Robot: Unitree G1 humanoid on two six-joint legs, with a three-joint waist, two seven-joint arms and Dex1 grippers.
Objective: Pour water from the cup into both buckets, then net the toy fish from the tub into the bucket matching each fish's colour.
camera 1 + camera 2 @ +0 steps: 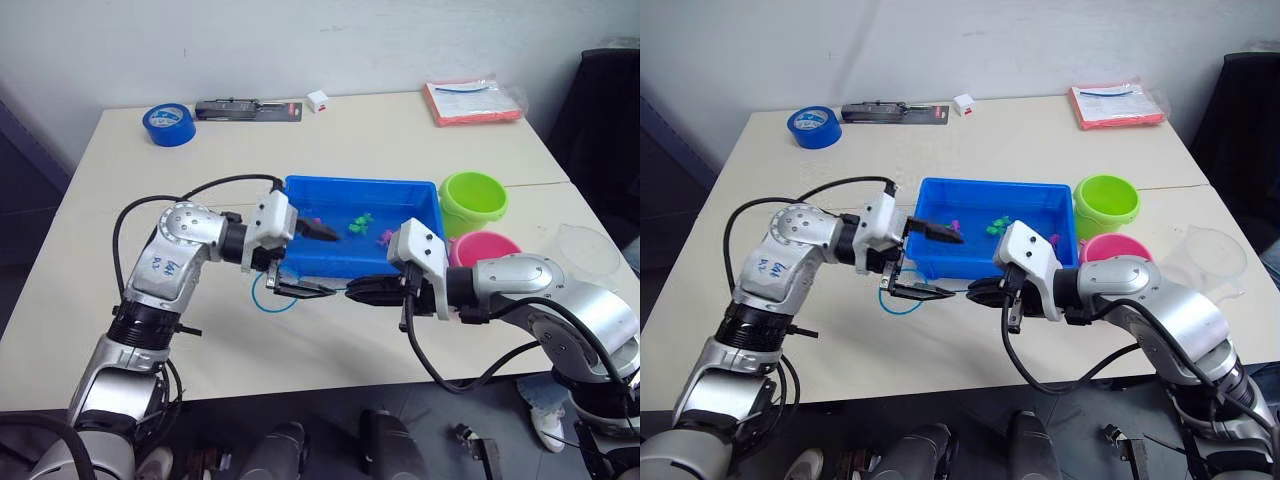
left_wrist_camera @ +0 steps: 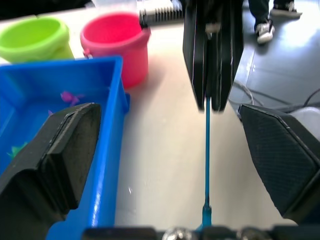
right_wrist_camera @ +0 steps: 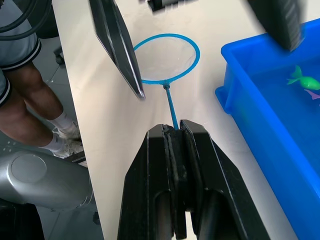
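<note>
A small blue net is held above the table in front of the blue tub. My right gripper is shut on the net's thin handle. My left gripper is open and straddles the hoop end of the net. One of its fingers hangs over the tub's front wall and the other sits low by the hoop. Green fish and pink fish lie in the tub. The green bucket and pink bucket stand at the tub's right end. The clear cup is right of them.
At the table's far edge lie a blue tape roll, a black tool, a small white box and a red packet. A person's legs stand beside the table. A dark chair is at the right.
</note>
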